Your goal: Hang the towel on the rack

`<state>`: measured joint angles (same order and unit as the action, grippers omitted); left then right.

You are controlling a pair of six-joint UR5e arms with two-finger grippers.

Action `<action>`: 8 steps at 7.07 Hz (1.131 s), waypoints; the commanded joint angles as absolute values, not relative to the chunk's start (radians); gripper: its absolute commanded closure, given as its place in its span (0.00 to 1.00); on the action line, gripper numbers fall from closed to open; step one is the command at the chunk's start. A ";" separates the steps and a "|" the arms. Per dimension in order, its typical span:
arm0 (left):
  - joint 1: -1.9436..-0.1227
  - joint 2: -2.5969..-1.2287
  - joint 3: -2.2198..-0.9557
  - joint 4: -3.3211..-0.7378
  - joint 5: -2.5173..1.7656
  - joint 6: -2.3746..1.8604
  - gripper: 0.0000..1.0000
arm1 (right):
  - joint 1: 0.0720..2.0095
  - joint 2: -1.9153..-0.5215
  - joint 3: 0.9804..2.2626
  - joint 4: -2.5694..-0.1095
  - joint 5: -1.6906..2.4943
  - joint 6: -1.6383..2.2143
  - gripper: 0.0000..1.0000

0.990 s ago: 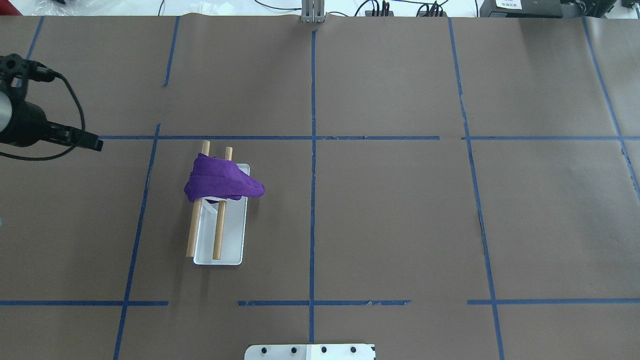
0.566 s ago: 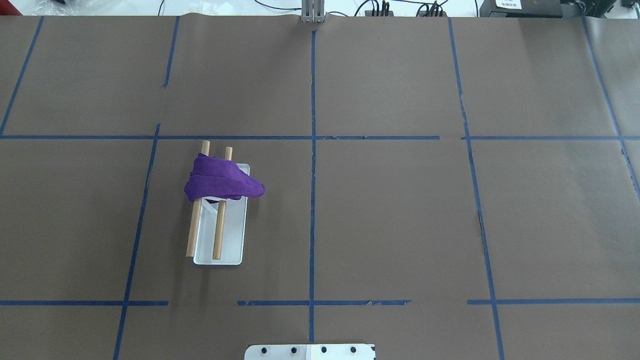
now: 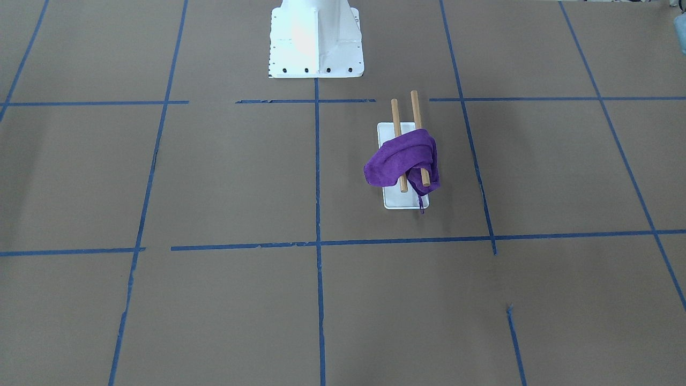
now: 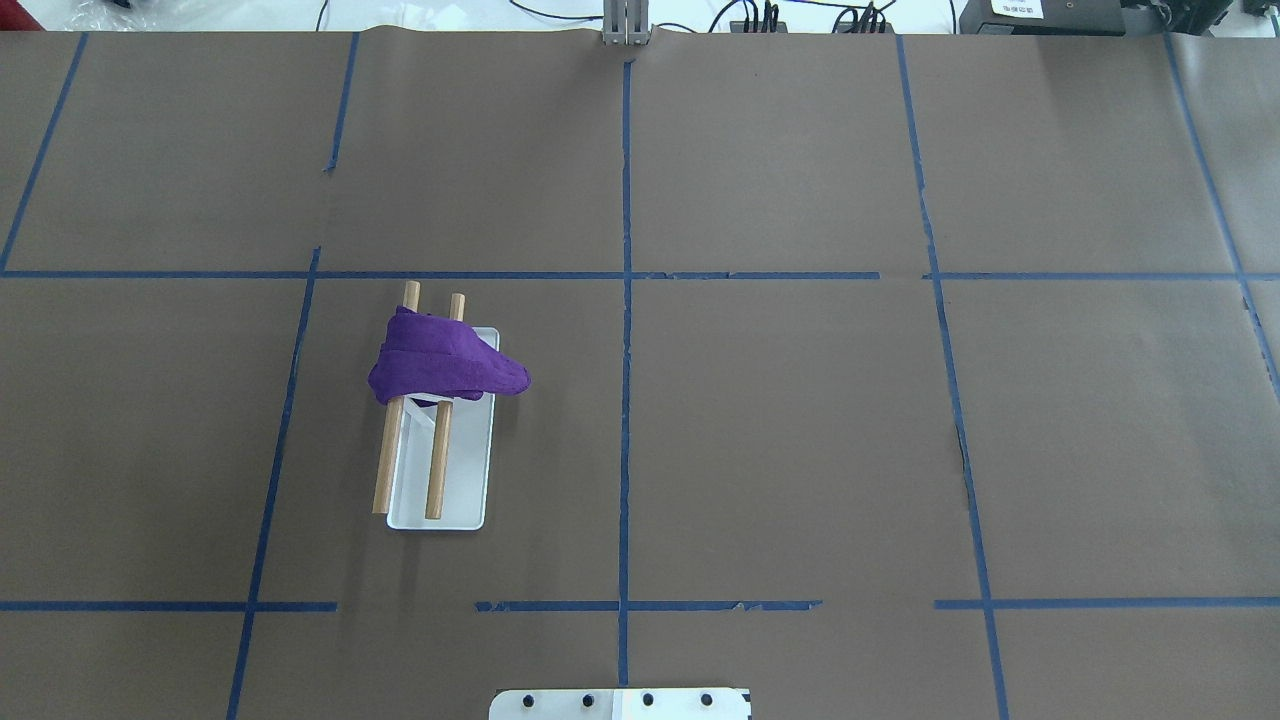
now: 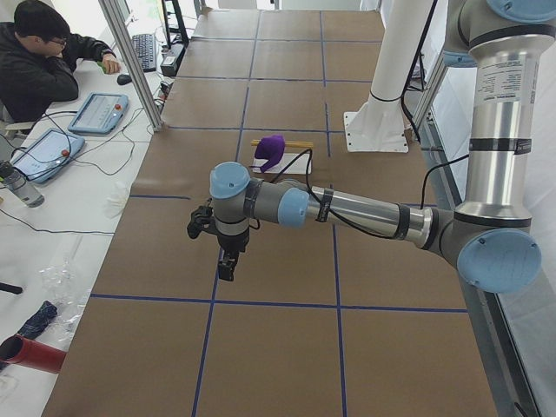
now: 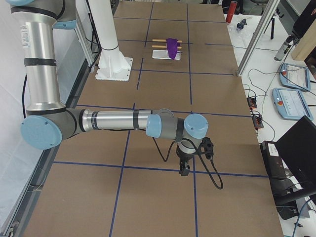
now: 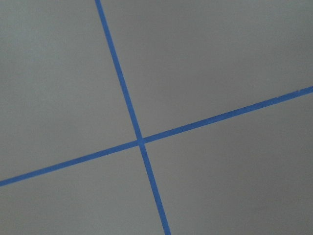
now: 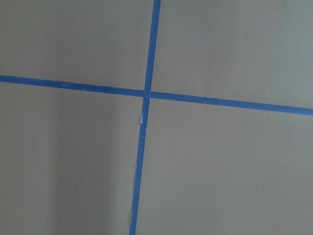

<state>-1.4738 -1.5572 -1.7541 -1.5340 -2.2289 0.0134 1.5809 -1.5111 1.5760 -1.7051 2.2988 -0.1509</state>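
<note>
My wrist camera looks down on the brown table covering (image 7: pixel 220 58), where two blue tape lines (image 7: pixel 140 141) cross slantwise.

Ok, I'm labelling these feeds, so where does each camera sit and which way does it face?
Front-facing: across the table, facing the robot; shows its pedestal, towel on rack.
Overhead: behind the robot, looking forward and down; pedestal edge only.
Exterior left: table's left end; left arm near, left tool.
Exterior right: table's right end; right arm near, right tool.
Left wrist: onto a tape cross; no body.
Right wrist: likewise, second cross.
Shared: front-facing and overhead both show the towel.
</note>
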 commanded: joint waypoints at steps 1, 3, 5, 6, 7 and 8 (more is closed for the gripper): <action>-1.544 -1.519 -1.749 -1.499 -2.296 0.017 0.00 | 1.560 -1.496 1.577 -1.672 2.298 -0.118 0.00; -1.555 -1.537 -1.747 -1.494 -2.362 0.005 0.00 | 1.546 -1.490 1.575 -1.672 2.295 -0.106 0.00; -1.559 -1.548 -1.750 -1.494 -2.353 0.006 0.00 | 1.543 -1.489 1.588 -1.671 2.298 -0.104 0.00; -1.560 -1.545 -1.765 -1.494 -2.355 0.008 0.00 | 1.542 -1.489 1.588 -1.671 2.298 -0.103 0.00; -1.560 -1.548 -1.769 -1.493 -2.355 0.006 0.00 | 1.542 -1.489 1.588 -1.671 2.298 -0.101 0.00; -1.560 -1.548 -1.763 -1.493 -2.353 0.006 0.00 | 1.542 -1.489 1.588 -1.671 2.298 -0.101 0.00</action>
